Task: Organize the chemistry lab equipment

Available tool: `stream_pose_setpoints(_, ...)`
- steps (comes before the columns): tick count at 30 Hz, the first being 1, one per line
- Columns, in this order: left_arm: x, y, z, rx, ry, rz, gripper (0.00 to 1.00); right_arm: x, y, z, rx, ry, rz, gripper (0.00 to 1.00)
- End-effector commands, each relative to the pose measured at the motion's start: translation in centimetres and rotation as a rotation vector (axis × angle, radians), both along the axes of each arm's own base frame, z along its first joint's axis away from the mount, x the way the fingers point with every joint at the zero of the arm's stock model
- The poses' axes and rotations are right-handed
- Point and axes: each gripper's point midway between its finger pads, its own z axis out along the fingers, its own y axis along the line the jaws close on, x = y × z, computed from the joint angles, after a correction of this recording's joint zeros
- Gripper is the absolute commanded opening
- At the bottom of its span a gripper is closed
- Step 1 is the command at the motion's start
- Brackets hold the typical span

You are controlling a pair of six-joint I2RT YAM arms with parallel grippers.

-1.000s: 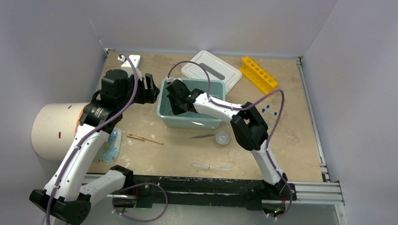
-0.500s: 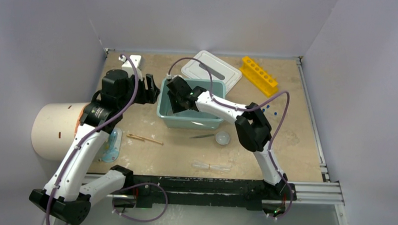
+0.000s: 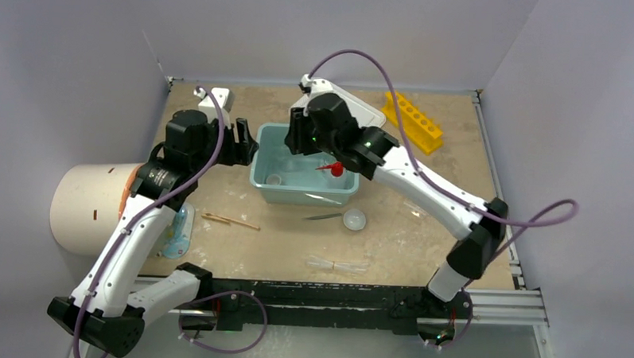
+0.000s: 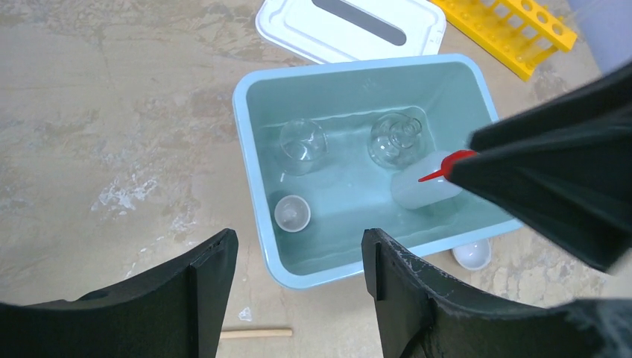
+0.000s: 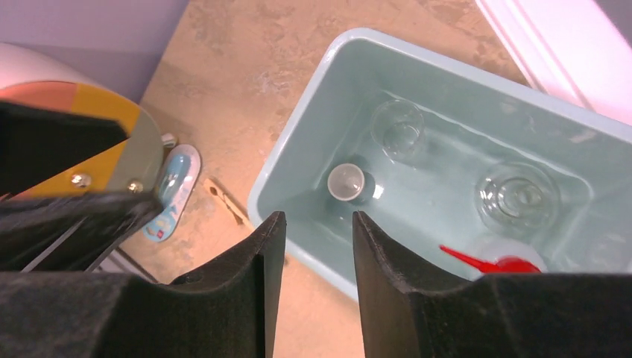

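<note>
Clear squeeze bottle with red nozzle [image 4: 423, 188] stands upright on the floor of the open teal plastic tub [image 4: 246, 142], at the right end, nozzle pointing toward the left arm; the body is translucent and pale. Right gripper [image 5: 317, 224]: jaws parted, nothing between them, poised above the tub. Left gripper [image 4: 298, 242]: jaws wide apart, empty, just beside the tub's left rim. Against the frame a second ago, the right gripper has lifted out of the tub and the arm has swung back and upward, uncovering the bottle; the left arm is unchanged. Count inside the tub: one squeeze bottle, two clear glass vessels [image 4: 302, 145], one tiny white bowl [image 4: 292, 212]. Count on the tan tabletop [image 3: 423, 246]: one more tiny white bowl [image 3: 354, 220], one pair of metal tweezers [image 3: 324, 217], wooden sticks [image 3: 230, 220] (apparently two, too thin to confirm), clear tubes [image 3: 339, 265] in one cluster, number unclear.
</note>
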Motion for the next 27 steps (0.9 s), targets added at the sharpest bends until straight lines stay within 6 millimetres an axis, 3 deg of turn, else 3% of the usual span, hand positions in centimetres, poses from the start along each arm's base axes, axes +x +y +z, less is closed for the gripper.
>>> stream_pose_setpoints(1,0.7,-1.0,1.2,-0.022,-0.043,-0.038,0.63,-1.4,-3.7,2.8,0.024,-0.045,-0.067,0.41)
stream_pose_setpoints(6,0.8,-1.5,1.1,-0.022,-0.027,-0.059,0.63,-3.7,-8.9,3.6,0.023,-0.062,-0.168,0.45)
stream_pose_setpoints(11,0.9,-1.8,0.6,-0.023,-0.014,-0.07,0.63,-6.7,-13.6,2.1,0.013,-0.003,-0.252,0.47)
stream_pose_setpoints(19,1.0,-2.3,0.0,-0.029,0.006,-0.09,0.63,-12.6,-18.5,-6.0,0.041,0.22,-0.345,0.47)
stream_pose_setpoints(23,1.1,-2.6,-0.2,-0.032,0.012,-0.098,0.63,-14.1,-19.5,-9.7,0.081,0.292,-0.392,0.45)
stream_pose_setpoints(27,1.0,-2.7,-0.2,-0.031,0.013,-0.105,0.63,-14.8,-19.2,-13.8,0.09,0.351,-0.401,0.44)
